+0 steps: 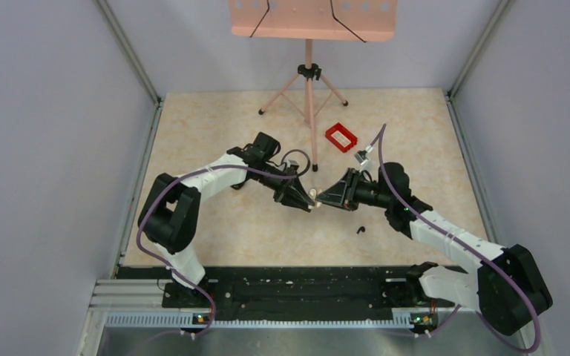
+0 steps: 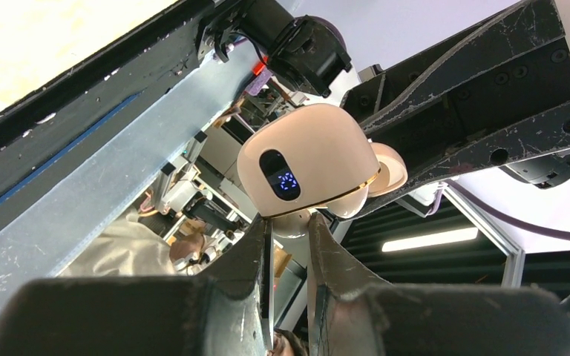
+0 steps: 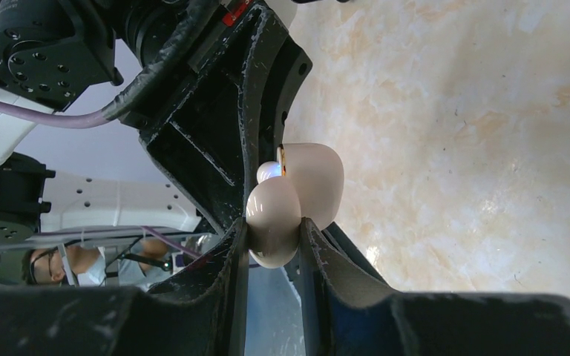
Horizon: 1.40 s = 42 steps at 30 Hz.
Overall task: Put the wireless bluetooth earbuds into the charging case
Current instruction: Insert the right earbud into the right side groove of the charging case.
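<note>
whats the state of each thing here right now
charging case: held off the table in the right claw, display lit, lid open or shut unclear
left claw: shut on an earbud
right claw: shut on the charging case
earbud: held in the left claw at the case
red tray: resting on the table, untouched

Hidden: cream charging case [image 1: 313, 195] interior. Too small for detail: black object on the table. Cropped at top: pink music stand [image 1: 312, 22].

Cream charging case [image 2: 319, 144] sits dead centre, its dark oval display [image 2: 282, 176] glowing blue. Left gripper [image 2: 291, 222] pinches an earbud at its lower edge, and right gripper [image 2: 377, 163] clamps the case from the upper right.
</note>
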Tool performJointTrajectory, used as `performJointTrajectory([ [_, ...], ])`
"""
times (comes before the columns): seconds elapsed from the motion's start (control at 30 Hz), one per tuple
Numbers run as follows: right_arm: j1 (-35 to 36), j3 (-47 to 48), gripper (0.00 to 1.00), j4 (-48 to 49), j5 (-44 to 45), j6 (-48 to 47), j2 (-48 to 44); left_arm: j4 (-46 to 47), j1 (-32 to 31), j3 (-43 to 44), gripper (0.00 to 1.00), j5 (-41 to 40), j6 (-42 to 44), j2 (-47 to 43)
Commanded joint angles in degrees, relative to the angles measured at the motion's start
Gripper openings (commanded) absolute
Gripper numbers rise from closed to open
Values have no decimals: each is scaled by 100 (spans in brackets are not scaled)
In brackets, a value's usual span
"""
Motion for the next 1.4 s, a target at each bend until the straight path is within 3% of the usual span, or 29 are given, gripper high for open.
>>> performJointTrajectory([
  [0.0, 152, 41, 0, 465, -482, -65, -94, -122, 31, 311, 14, -208, 282, 116],
  [0.2, 153, -18, 0, 426, -477, -68, -135, -255, 31, 382, 30, -276, 408, 122],
  [0.53, 150, -132, 0, 558, -495, 7, -100, -274, 59, 368, 38, -364, 461, 32],
  [1.37, 151, -199, 0, 429, -581, -92, -82, 183, 178, 109, 38, -249, 164, -106],
])
